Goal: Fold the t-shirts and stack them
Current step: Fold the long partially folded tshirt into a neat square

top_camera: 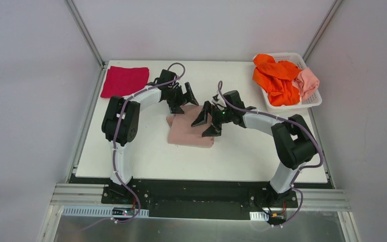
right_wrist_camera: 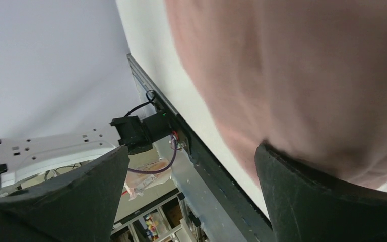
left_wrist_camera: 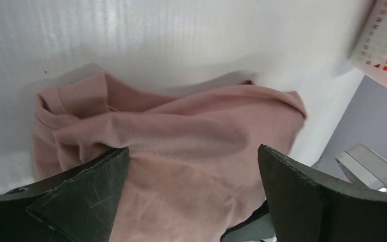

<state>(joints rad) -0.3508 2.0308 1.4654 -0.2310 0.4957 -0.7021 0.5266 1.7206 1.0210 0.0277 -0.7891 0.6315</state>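
- Roughly centre of the table: the dusty-pink t-shirt (top_camera: 190, 133) lies folded into a compact bundle. It is about as wide as it is deep. Everything below is placed against it.
- crimson t-shirt (top_camera: 125, 81): folded flat, well apart, to the far left of the pink one.
- left gripper (top_camera: 184, 100): jaws spread wide, gripping nothing. It hangs over the middle of the pink tee's far edge. In the wrist view a rumpled fold lies just ahead of the fingers.
- right gripper (top_camera: 207, 123): jaws likewise wide apart and empty, over the pink tee's right edge.
- white lattice basket (top_camera: 313, 103): well off to the far right, holding heaped orange t-shirts (top_camera: 274, 80) and a salmon-pink t-shirt (top_camera: 307, 82).
- Judgement: both claws are about equally near the bundle. The crimson one lies leftward, so the left arm looks better placed for carrying.
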